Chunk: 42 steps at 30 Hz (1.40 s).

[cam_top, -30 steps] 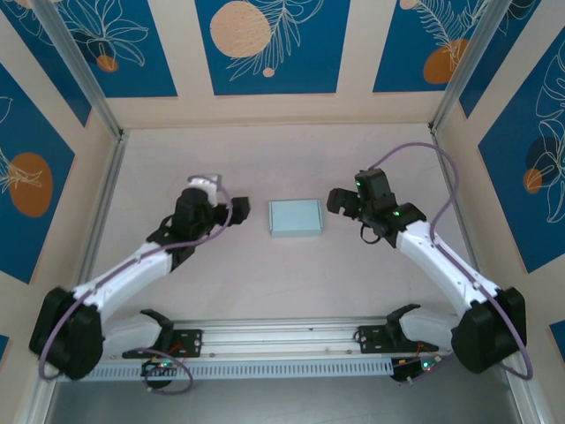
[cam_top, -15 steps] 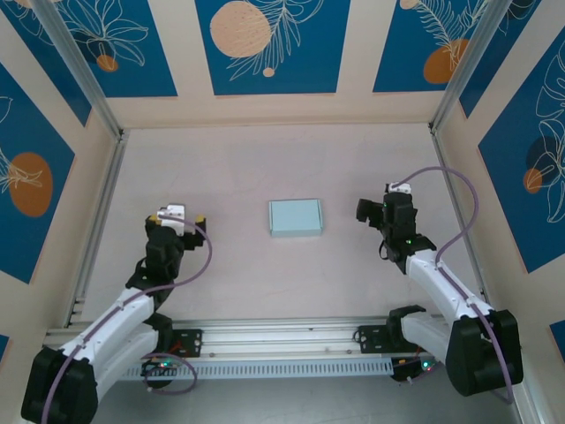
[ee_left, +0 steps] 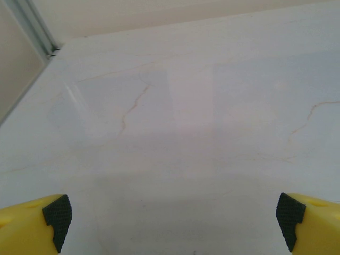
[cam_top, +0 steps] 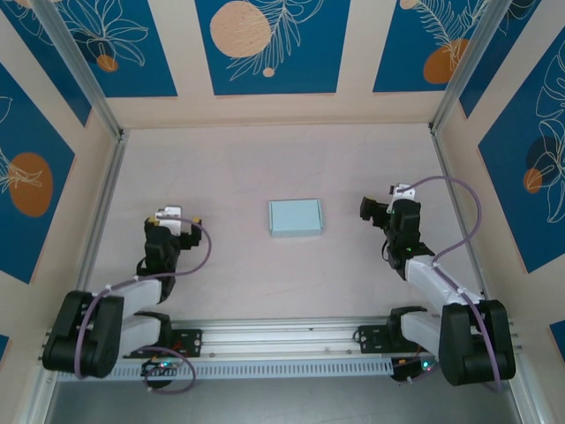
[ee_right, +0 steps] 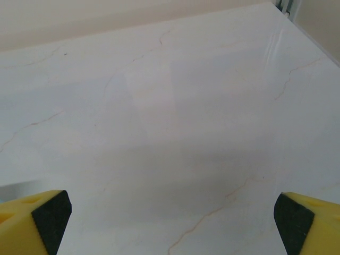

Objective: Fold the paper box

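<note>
L gripper [cam_top: 179, 221] & R gripper [cam_top: 372, 209] are both gaping wide w/ nothing held, flanking the paper box [cam_top: 296, 217], which is lying shut mid table [cam_top: 265, 159].

Pale veined table [cam_top: 265, 283], blue leaf-patterned wall panels [cam_top: 265, 44]; aluminium rail [cam_top: 282, 334] at near edge

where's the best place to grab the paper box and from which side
Probably the two long side walls of the paper box, coming straight down from above. It lies flat and shallow on the table, long edges running left to right, so the grip spans its shorter width; a sideways approach offers little wall.
</note>
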Each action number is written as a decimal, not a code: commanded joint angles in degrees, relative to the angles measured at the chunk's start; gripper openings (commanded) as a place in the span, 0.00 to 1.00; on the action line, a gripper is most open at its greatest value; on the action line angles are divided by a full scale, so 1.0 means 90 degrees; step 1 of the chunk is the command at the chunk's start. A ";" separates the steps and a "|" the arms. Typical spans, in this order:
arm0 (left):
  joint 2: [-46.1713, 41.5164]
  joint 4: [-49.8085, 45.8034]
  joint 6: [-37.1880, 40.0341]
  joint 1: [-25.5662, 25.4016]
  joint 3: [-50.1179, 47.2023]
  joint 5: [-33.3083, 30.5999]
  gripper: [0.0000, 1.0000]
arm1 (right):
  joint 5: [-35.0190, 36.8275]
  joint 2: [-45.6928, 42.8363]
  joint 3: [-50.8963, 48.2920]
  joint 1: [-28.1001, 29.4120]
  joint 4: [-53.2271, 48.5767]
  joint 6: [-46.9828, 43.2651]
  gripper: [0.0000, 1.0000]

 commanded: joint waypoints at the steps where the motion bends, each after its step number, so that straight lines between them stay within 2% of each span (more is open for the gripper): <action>1: 0.0537 0.1133 0.0196 0.0087 0.0277 0.0610 1.00 | -0.0175 0.0137 -0.0075 -0.0130 0.0575 -0.0145 1.00; 5: 0.1656 0.2018 0.0345 0.0091 0.0412 0.0770 1.00 | -0.0258 0.0305 -0.0120 -0.0257 0.0819 -0.0145 1.00; 9: 0.2169 0.2077 0.0398 0.0096 0.0635 0.0884 1.00 | -0.0400 0.0478 -0.0214 -0.0323 0.1107 -0.0161 1.00; 13: 0.2130 0.0900 0.0309 0.0168 0.1202 0.0902 1.00 | -0.0495 0.0767 -0.0303 -0.0351 0.1528 -0.0245 1.00; 15: 0.2200 0.0273 0.0037 0.0375 0.1600 0.0911 1.00 | -0.0550 0.0966 -0.0315 -0.0355 0.1757 -0.0307 1.00; 16: 0.2197 0.0355 -0.0039 0.0499 0.1566 0.1124 1.00 | -0.0578 0.1036 -0.0310 -0.0359 0.1852 -0.0337 1.00; 22: 0.2188 0.0360 -0.0044 0.0514 0.1552 0.1089 1.00 | -0.0967 0.1400 -0.0391 -0.0418 0.2655 -0.0487 1.00; 26: 0.2187 0.0365 -0.0044 0.0508 0.1542 0.1093 1.00 | -0.1411 0.2158 -0.0318 -0.0458 0.3324 -0.0486 1.00; 30: 0.2178 0.0394 -0.0044 0.0512 0.1530 0.1093 1.00 | -0.1506 0.2823 0.0032 -0.0460 0.3345 -0.0522 1.00; 32: 0.2178 0.0397 -0.0044 0.0510 0.1515 0.1093 1.00 | -0.1659 0.2768 0.0150 -0.0469 0.2989 -0.0589 1.00; 42: 0.2178 0.0386 0.0007 0.0507 0.1532 0.1188 1.00 | -0.1613 0.2763 0.0131 -0.0435 0.3036 -0.0612 1.00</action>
